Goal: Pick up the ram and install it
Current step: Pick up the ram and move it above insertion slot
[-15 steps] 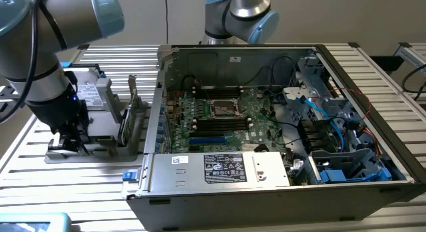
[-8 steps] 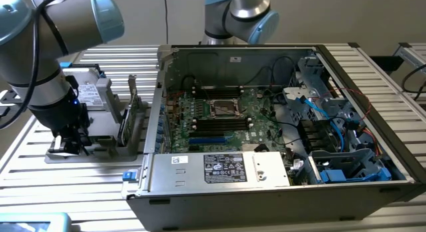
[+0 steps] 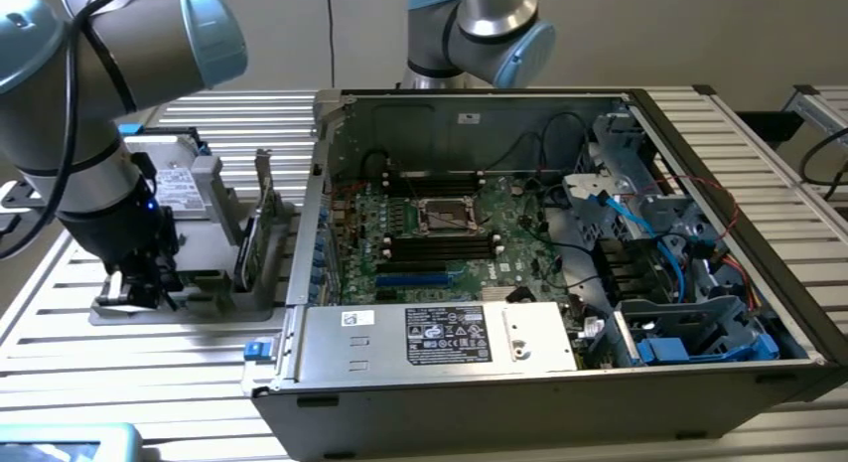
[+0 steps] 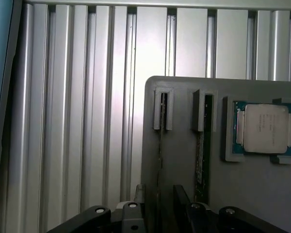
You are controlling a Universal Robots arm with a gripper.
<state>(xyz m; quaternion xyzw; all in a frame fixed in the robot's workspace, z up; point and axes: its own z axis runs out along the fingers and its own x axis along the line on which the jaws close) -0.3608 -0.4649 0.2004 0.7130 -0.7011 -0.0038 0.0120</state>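
Ram (image 4: 201, 165) stood on edge in a narrow slot of the grey holder (image 4: 184, 97), its green side just showing. It had not been lifted. That upright seating probably left the top edge free for fingers to come down on either side. The neighbouring slot held another thin board edge (image 4: 160, 145), likely a second stick, and the gripper (image 4: 160, 199) hung over that one with its jaws part open and the edge between them, gripping nothing. A processor (image 4: 264, 127) lay flat in its own recess beside the slots.

In the exterior view, the holder sat on the slatted table (image 3: 79, 333) to the left of the computer case (image 3: 557, 402). The case lay on its side with the motherboard (image 3: 438, 243) exposed, presumably for access from above. The power-supply label (image 3: 448, 335) and the processor's lid carried print too small to read.
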